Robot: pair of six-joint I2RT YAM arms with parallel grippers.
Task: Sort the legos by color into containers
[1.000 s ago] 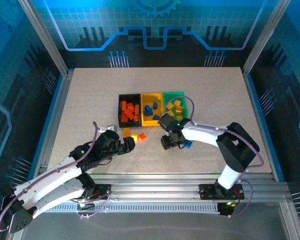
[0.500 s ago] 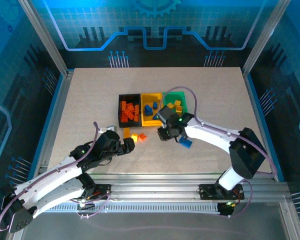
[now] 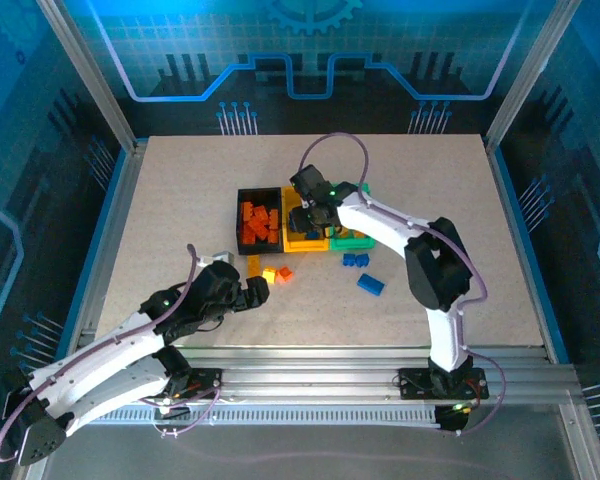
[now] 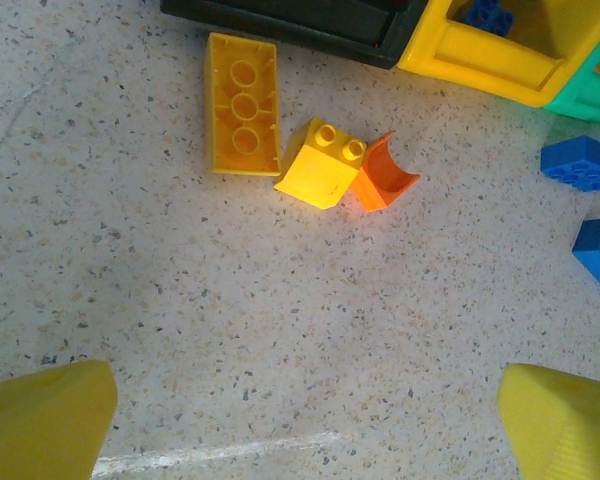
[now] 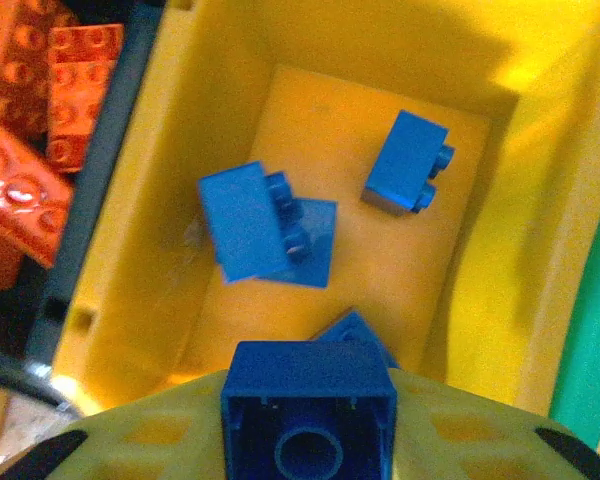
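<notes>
Blue lego (image 5: 308, 410) clamped in right claw (image 5: 308, 440), hollow underside facing wrist camera.

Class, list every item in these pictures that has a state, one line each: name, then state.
right gripper: shut on blue brick, above the yellow bin.
left gripper: open, empty, above the table.
black bin: holds orange bricks.
yellow bin: holds blue bricks.
green bin: holds yellow bricks, partly hidden by the right arm.
long yellow brick: loose on table, underside up.
loose blue bricks: three, on table.
</notes>
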